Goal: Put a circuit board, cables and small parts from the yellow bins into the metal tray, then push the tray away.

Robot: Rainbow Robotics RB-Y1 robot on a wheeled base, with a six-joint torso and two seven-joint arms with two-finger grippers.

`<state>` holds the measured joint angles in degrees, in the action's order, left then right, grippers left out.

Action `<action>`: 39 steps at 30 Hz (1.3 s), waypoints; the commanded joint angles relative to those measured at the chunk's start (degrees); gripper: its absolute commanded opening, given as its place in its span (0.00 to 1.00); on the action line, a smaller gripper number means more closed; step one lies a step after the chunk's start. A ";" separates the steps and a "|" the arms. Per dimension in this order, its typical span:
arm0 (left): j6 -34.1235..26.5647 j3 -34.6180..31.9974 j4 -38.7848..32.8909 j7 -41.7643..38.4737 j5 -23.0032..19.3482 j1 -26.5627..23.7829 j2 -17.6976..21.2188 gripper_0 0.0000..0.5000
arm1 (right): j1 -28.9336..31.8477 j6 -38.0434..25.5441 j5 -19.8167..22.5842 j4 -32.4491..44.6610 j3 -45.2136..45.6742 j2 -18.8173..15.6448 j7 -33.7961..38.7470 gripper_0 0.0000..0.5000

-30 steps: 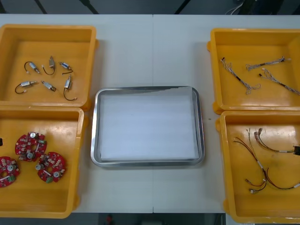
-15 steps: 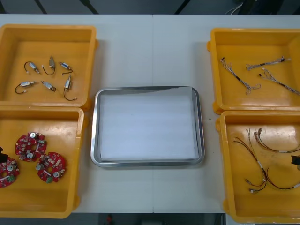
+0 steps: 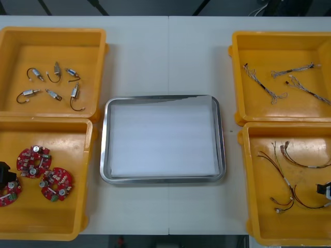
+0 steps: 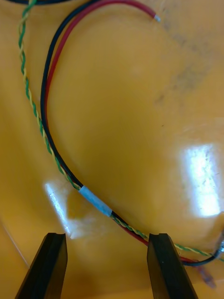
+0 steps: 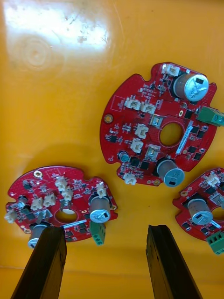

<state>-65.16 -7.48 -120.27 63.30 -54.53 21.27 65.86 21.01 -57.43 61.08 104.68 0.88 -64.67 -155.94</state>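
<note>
Further in than before, the left gripper (image 5: 106, 230) hangs spread above the boards (image 5: 158, 124) at eight o'clock, the right gripper (image 4: 107, 236) spread above cables (image 4: 45, 93) at four.

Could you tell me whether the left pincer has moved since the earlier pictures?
Yes. In the front view the left pincer has come farther into the near left yellow bin, toward its near wall, and now overlaps the leftmost circuit board.
</note>
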 commanded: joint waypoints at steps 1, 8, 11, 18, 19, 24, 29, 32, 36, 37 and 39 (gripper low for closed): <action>0.82 2.82 0.21 1.30 2.06 0.08 -0.55 1.00 | -3.61 1.10 -0.52 -2.47 -3.69 -0.89 0.94 1.00; 1.26 3.88 0.21 0.51 1.88 -0.18 -0.55 1.00 | -4.84 1.62 0.35 -1.85 -4.40 -0.81 0.94 1.00; 1.52 4.58 0.48 0.25 1.80 -0.53 -0.64 1.00 | -5.01 1.71 0.35 -1.06 -4.40 -0.89 0.94 1.00; 3.11 5.19 1.53 0.07 1.80 -0.88 -0.64 1.00 | -4.84 0.83 0.35 0.52 -3.43 -1.24 0.94 1.00; 3.28 5.19 1.71 0.07 1.80 -0.80 -0.64 1.00 | -4.84 0.74 0.18 0.52 -3.43 -1.24 0.94 1.00; 3.63 5.19 2.32 0.16 1.88 -0.97 -0.64 1.00 | -4.84 0.74 -0.61 0.43 -4.05 -1.16 0.94 1.00; 5.22 6.86 3.11 -0.02 2.06 -1.67 -0.64 1.00 | -4.75 0.83 -0.96 -0.36 -4.66 -1.16 0.94 1.00; 8.03 8.80 4.87 0.07 2.06 -2.55 -0.64 1.00 | -4.75 0.83 -1.05 -0.36 -5.01 -1.16 0.94 1.00; 8.20 8.89 4.96 0.34 1.97 -2.55 -0.55 1.00 | -4.66 0.74 -1.14 -0.45 -5.10 -0.72 0.94 0.93; 8.20 8.89 4.96 0.34 1.88 -2.64 -0.64 1.00 | -4.66 0.83 -1.14 -0.45 -5.19 -0.63 0.94 0.73; 8.20 8.89 5.05 0.34 1.97 -2.64 -0.64 1.00 | -4.58 0.83 -1.23 -0.45 -5.36 -0.37 0.94 0.34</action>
<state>-57.59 1.17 -115.21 63.29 -53.06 19.60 65.85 16.69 -56.40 60.37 103.89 -3.35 -64.67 -155.94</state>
